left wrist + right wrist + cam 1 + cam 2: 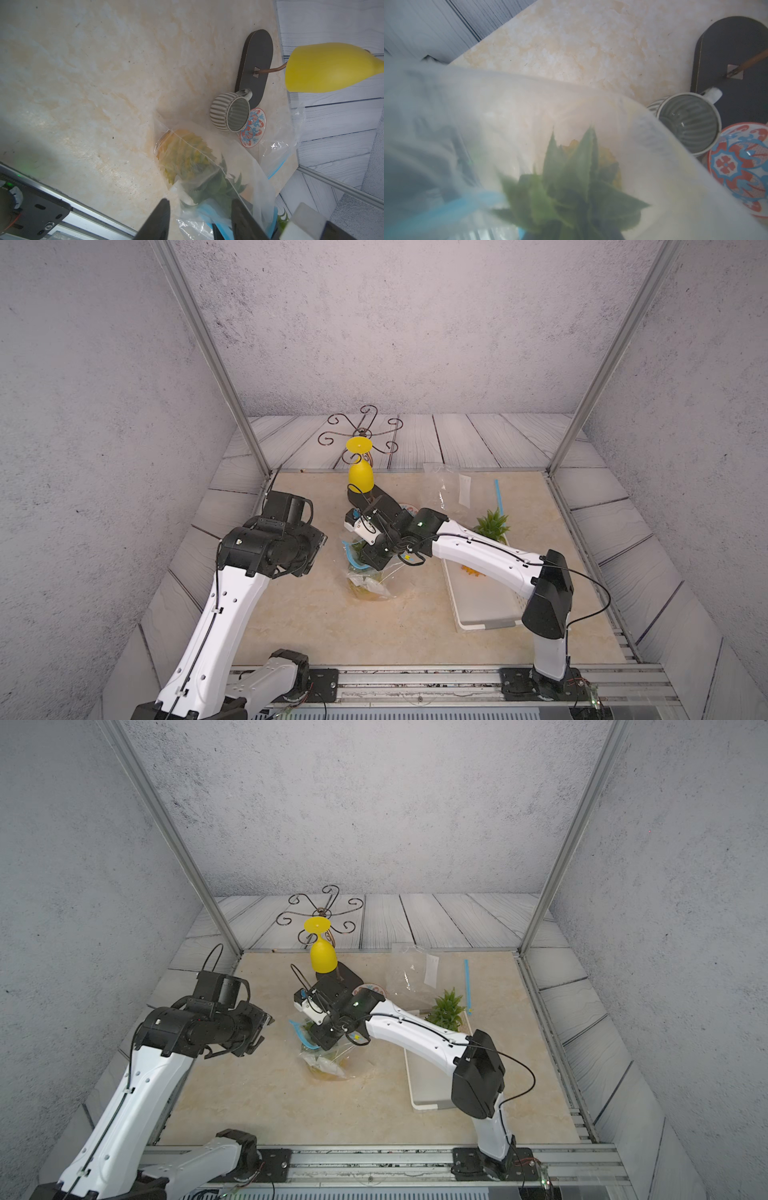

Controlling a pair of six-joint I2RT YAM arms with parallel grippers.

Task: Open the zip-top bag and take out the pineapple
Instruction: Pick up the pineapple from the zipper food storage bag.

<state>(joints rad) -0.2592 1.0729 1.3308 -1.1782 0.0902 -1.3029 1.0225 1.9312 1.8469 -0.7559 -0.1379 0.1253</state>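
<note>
The clear zip-top bag [384,572] [332,1058] with a blue zip strip lies mid-table, the pineapple [365,591] [182,153] inside it. My right gripper [362,562] [320,1042] is pushed into the bag's mouth. In the right wrist view, the pineapple's green crown [571,176] shows through hazy film. My left gripper [322,541] [200,200] hovers just left of the bag's mouth. Its jaws stand apart, with the blue rim of the bag [209,212] lying between them, not pinched.
A yellow goblet [360,477] hangs upside down on a wire stand with a dark oval base [257,62]. A striped cup [230,112] and a patterned saucer [252,128] sit beside the bag. Right of centre are another clear bag [453,489], a green plant [492,524] and a white tray [482,605].
</note>
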